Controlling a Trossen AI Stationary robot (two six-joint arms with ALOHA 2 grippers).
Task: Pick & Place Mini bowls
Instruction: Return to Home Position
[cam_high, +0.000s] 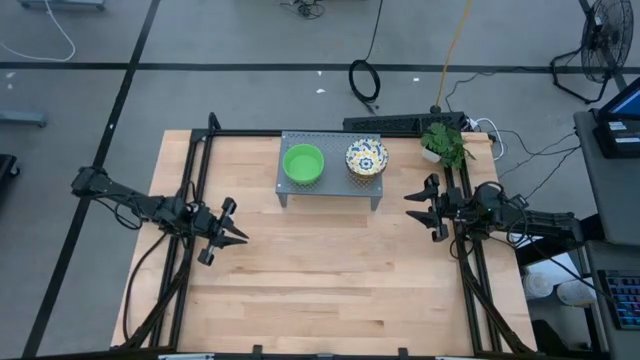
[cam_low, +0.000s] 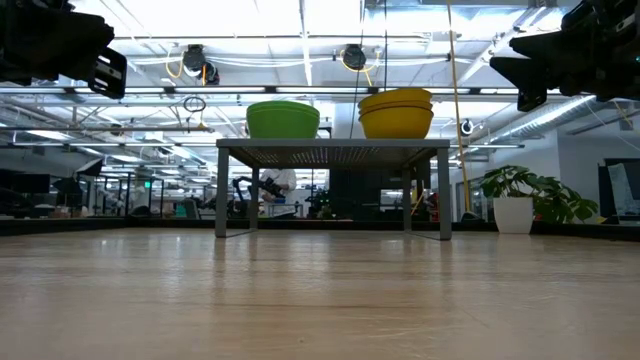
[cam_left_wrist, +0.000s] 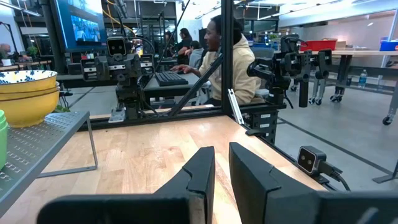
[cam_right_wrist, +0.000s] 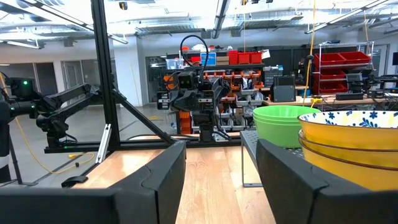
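With green bowls (cam_high: 303, 163) and patterned bowls (cam_high: 366, 157) sitting stacked on the stand (cam_high: 330, 192) at upper centre, the left gripper (cam_high: 238, 237), nearly pressed together, and right gripper (cam_high: 412, 205), spread empty, are holding still, level, clear of the stand.

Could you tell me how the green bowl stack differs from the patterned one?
The plain green bowl stack sits left in the high view; the yellow-sided blue-floral bowl stack sits right and rises slightly higher. Both rest upright on the grey perforated metal stand.
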